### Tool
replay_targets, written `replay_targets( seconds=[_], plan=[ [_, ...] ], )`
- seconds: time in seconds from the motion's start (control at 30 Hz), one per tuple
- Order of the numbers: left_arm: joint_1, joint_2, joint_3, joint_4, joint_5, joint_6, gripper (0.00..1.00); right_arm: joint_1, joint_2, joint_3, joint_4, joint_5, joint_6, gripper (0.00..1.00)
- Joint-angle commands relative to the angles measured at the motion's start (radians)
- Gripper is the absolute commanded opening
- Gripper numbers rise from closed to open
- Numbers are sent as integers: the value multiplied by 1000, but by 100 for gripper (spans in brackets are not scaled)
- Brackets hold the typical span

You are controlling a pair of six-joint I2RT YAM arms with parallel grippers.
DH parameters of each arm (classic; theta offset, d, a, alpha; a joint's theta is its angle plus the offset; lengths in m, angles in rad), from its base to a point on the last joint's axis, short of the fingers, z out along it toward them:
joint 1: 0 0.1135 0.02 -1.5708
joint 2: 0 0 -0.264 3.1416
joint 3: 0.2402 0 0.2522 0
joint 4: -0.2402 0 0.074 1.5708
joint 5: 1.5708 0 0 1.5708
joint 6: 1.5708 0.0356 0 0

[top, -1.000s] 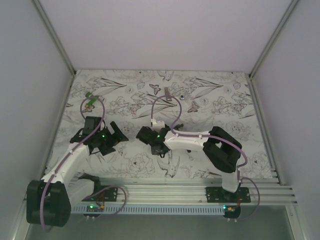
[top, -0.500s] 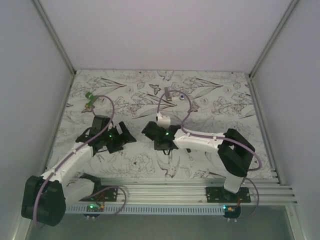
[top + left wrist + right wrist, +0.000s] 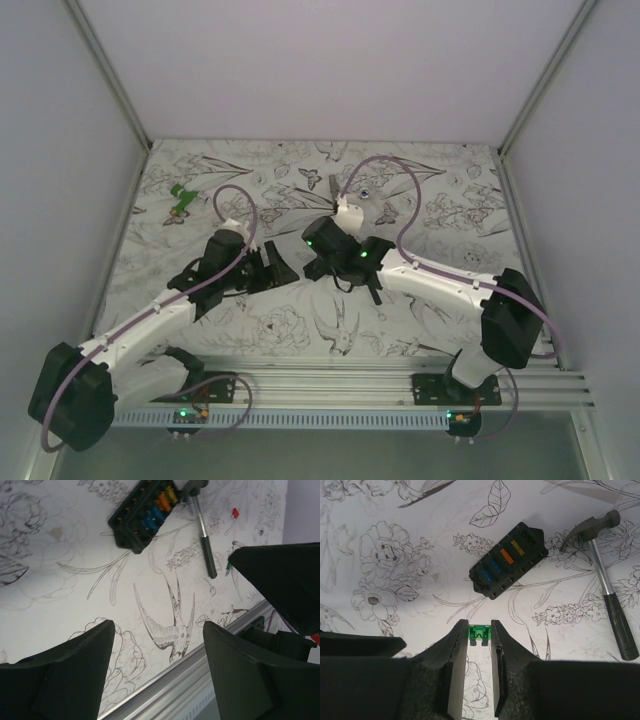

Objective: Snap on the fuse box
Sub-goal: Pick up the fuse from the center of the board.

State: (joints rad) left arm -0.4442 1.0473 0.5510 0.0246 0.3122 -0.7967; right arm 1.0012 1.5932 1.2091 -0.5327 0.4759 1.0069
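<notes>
From my right wrist camera I see the right gripper (image 3: 479, 629) pinched narrow on a small green fuse (image 3: 480, 636), held between the tips of its two fingers (image 3: 456, 655) and hanging above the flower-printed table (image 3: 395, 605). Just beyond those tips lies the fuse box (image 3: 507, 560). It is flat on the cloth, turned on a diagonal, with its open face up and blue, orange and yellow fuses seated in a row. A hammer (image 3: 609, 592) lies to the right of the box, its head near the box's far corner, and I cannot tell whether they touch. On the left wrist camera the left gripper (image 3: 157, 630) stands wide with nothing between its jaws, only bare cloth and a drawn bird showing in the gap. The fuse box shows well ahead of it at the top of that view, with the hammer alongside. In the overhead view both arms reach in toward the middle of the table with their grippers close together, and the box is hidden beneath them
</notes>
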Motion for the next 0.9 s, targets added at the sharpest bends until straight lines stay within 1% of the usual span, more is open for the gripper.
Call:
replay_targets(
  seconds=[0.0, 0.07, 0.33, 0.4, 0.63, 0.87],
  plan=[
    [-57, -19, -12, 124, -64, -8, 72, -9, -18, 6, 48, 43, 45, 26],
    [-86, -24, -15, 163, -100, -11, 68, -9, -52, 1, 57, 40, 54, 26],
    [-197, -42, -48, 324, -246, -28, 49, -13, -89, -31, 96, 14, 85, 27],
    [-212, -46, -60, 348, -274, -33, 46, -13, -92, -38, 111, 2, 92, 26],
    [-231, -45, -69, 403, -302, -41, 41, -13, -92, -44, 144, -32, 106, 26],
    [-245, -32, -63, 431, -305, -41, 38, -13, -101, -66, 167, -53, 124, 26]
  ],
)
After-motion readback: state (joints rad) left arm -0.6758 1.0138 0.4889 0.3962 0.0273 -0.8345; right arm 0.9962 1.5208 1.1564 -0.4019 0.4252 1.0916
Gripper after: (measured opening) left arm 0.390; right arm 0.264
